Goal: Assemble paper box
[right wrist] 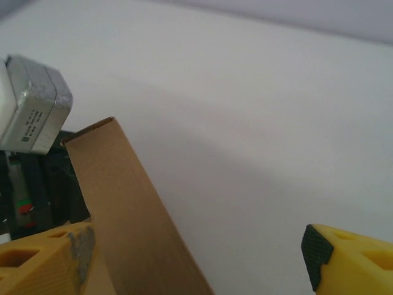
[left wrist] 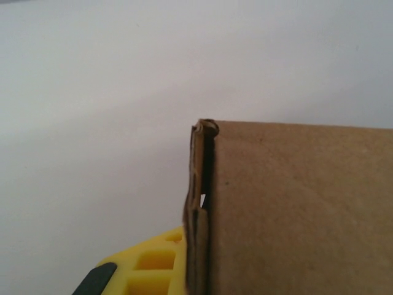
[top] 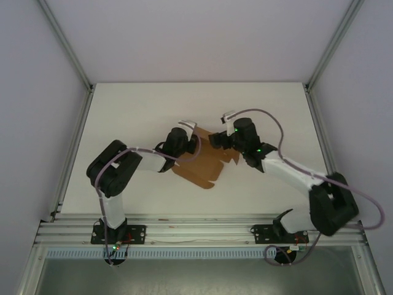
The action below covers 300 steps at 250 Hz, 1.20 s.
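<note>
Two fingers of the right gripper (right wrist: 196, 255) stand wide apart: one yellow finger (right wrist: 43, 258) is just beside a raised brown flap (right wrist: 123, 203), the other well clear of it. On the left gripper (top: 190, 136), cardboard hides all but one finger (left wrist: 144, 270), so I cannot tell whether it grips. The paper box (top: 201, 167) lies partly flat at the middle of the white table (top: 135, 110), between both grippers.

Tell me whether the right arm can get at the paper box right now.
Probably yes. The right tool is open right at the paper box, a raised flap standing between its fingers, close beside one. Nothing seems to block it.
</note>
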Tool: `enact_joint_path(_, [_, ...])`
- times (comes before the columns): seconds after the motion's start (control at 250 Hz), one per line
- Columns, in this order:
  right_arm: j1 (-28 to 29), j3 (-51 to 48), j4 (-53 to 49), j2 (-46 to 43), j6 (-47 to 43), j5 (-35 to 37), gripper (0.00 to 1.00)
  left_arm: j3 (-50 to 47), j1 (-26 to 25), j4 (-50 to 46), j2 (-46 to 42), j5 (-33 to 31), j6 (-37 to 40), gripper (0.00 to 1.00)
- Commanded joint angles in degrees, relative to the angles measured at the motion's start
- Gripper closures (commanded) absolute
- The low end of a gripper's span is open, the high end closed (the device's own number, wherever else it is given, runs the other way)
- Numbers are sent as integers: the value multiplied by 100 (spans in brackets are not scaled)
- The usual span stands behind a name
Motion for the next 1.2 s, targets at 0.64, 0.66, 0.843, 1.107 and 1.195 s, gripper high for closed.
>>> enact_joint_path(0.64, [-235,121,-1154,-166,355,-149,79,759,358,-1797,-595,27,-1078,100])
enact_joint_path(0.66, [-237,99,-1126,-188,381,-125,84,768,358,-1805,-587,-105,-1105,100])
enact_joint_path(0.843, [-169,-7,-1005,-272,433,158,100,1012,363,-2329,-466,-1653,-1650,98])
enact_joint_path(1.107, [-108,-24,-881,-130,461,301,100,1185,362,-2845,-194,-2950,-1726,100])
enact_joint_path(1.195, [-108,0,-879,-108,444,250,100,1299,363,-3040,-105,-2884,-1623,100])
